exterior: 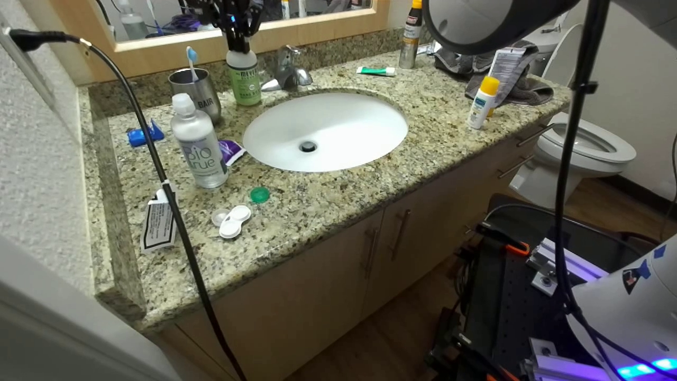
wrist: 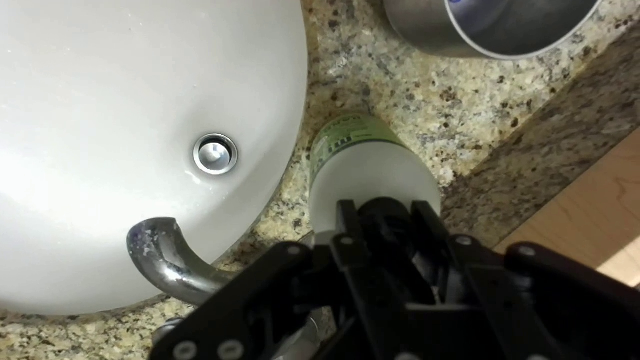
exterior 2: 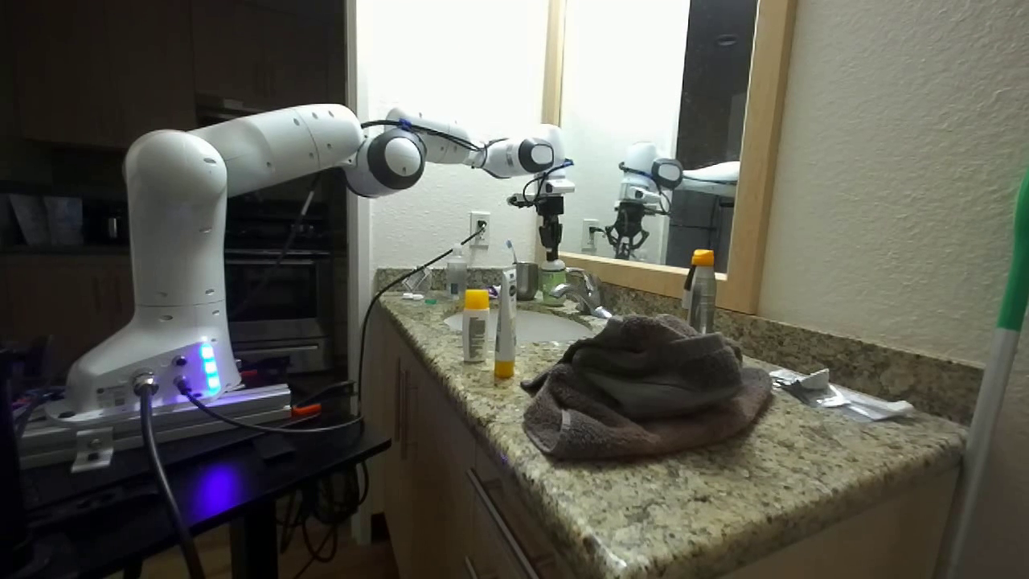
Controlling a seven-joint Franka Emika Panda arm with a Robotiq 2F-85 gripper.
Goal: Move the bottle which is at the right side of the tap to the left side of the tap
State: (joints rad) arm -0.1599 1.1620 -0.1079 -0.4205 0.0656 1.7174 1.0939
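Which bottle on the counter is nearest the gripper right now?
The green bottle, between the steel cup and the tap: the gripper is right at its top. The clear Bio True bottle and the yellow-capped white bottle stand apart from the gripper.

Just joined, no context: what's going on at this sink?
The robot's gripper is closed around the top of the green bottle. It's upright between the tap and steel cup, left of the tap in both exterior views, apparently the goal side. Not yet released; whether its base touches the counter, I can't tell.
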